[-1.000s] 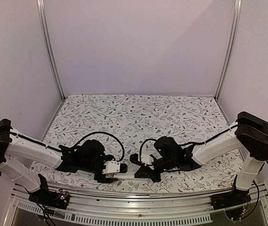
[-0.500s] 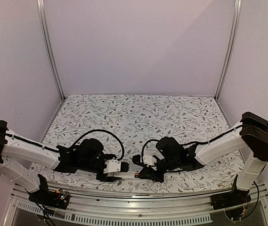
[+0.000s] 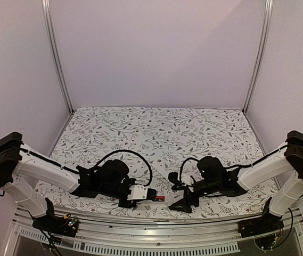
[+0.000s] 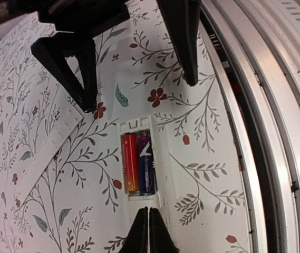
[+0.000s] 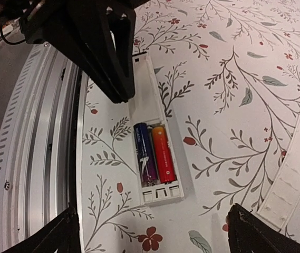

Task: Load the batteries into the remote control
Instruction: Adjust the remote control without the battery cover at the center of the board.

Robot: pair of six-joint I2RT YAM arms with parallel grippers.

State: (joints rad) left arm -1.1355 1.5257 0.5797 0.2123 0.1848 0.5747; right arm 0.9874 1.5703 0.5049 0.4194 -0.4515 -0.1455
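Observation:
The white remote control (image 5: 157, 187) lies flat near the table's front edge with its battery bay uncovered. Two batteries (image 5: 154, 153), one red-orange and one blue-purple, sit side by side in the bay (image 4: 138, 163). From above only a red speck marks the remote control (image 3: 160, 198). My left gripper (image 4: 148, 212) is shut, its tips over the remote's body just behind the bay; I cannot tell whether they touch. The left gripper (image 3: 145, 194) covers most of the remote from above. My right gripper (image 5: 157, 232) is open and empty, straddling the remote's end from the right (image 3: 178, 191).
The thin white cover strip (image 4: 47, 153) lies on the floral cloth beyond the remote, also seen at the right edge as the cover strip (image 5: 289, 176). The metal front rail (image 5: 34, 158) runs right beside the remote. Walls and frame posts enclose the table.
My right gripper has opened wide and drawn back to the right. My left gripper has shut and shifted right over the remote, which has stayed about where it was.

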